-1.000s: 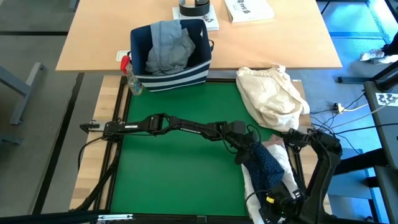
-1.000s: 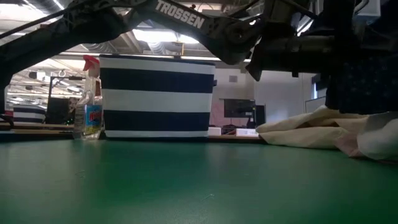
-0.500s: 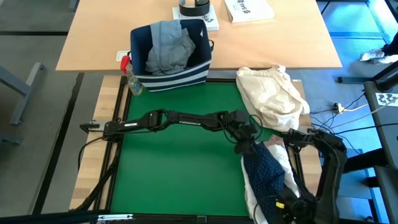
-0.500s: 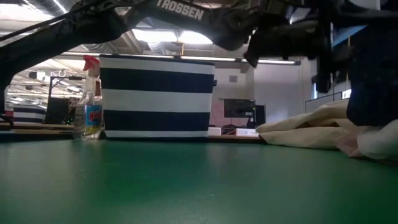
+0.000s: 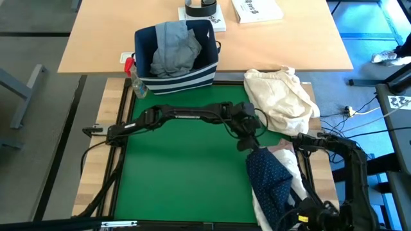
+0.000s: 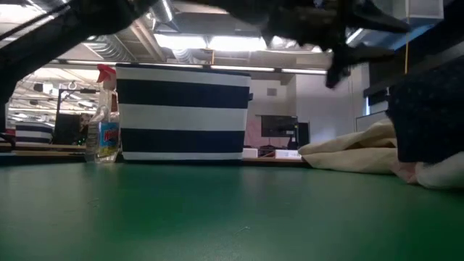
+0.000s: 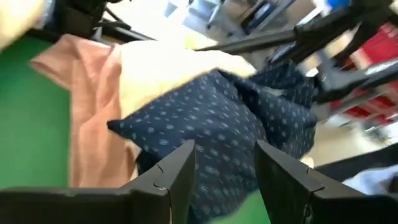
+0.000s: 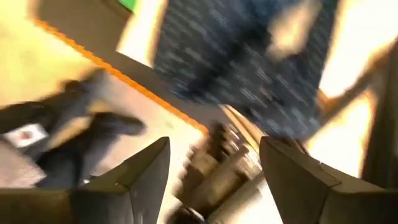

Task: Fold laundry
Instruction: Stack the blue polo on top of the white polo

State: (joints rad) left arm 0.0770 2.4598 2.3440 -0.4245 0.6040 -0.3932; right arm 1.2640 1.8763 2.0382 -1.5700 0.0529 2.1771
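Both grippers have let go within the last second. Left gripper (image 5: pixel 246 142), formerly closed on the navy white-dotted shirt (image 5: pixel 273 178) near the mat's right edge, has drawn back toward the centre of the green mat (image 5: pixel 186 186) and now hangs just off the shirt's upper corner with its jaws parted and nothing between them, as the left wrist view confirms. Right gripper (image 8: pixel 214 155) has withdrawn toward the near right corner, off the mat; its fingers stand wide apart and empty.

Released, the dotted shirt lies heaped along the mat's right edge on top of a white shirt (image 5: pixel 260 196) and a pale pink top (image 5: pixel 282 153). Judgement: the garment is crumpled, not spread, so no fold has been made; a fresh grasp will be needed.

Containers: the navy fabric bin with white stripes (image 5: pixel 183 76) stands at the mat's far edge, in front of the wooden table, and holds light grey jeans (image 5: pixel 172 50). Beside it stands a spray bottle (image 6: pixel 105 119). A cream-beige cloth bundle (image 5: pixel 279 96) rests at the mat's far right corner.
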